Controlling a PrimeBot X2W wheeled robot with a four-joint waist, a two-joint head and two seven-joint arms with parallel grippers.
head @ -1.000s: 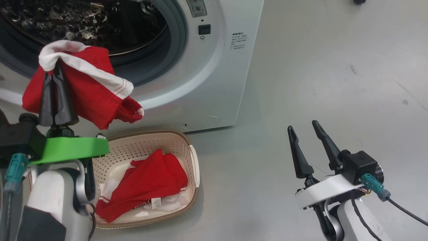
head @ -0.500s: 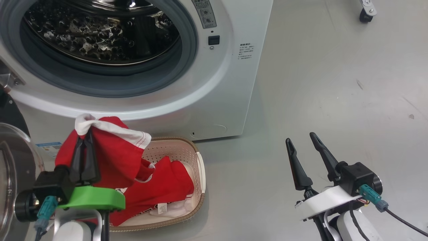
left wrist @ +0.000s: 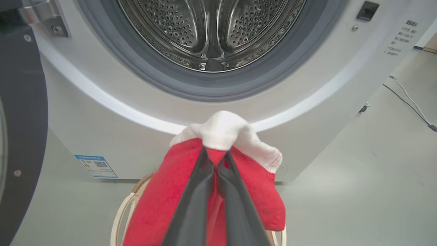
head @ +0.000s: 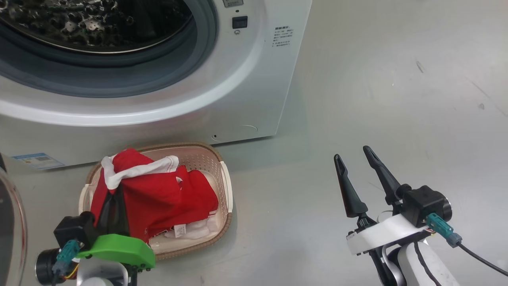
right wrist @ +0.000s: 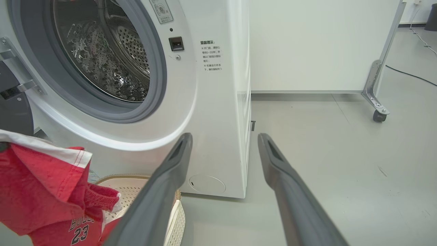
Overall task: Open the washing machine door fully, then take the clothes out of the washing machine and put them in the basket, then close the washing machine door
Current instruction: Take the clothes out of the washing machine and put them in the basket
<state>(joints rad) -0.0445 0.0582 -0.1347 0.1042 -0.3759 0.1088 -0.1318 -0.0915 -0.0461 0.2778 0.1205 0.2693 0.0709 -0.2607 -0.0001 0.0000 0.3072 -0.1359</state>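
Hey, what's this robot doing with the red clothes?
The robot is unloading a washing machine. Its left gripper is shut on a red garment over the basket, where another red piece already lies. The right gripper hangs open and empty. The door is open; the visible part of the drum looks empty.

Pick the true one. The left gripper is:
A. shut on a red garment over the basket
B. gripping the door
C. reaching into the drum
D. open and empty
A: the left gripper has its fingers pinched on the white trim of a red garment, which hangs over the basket.
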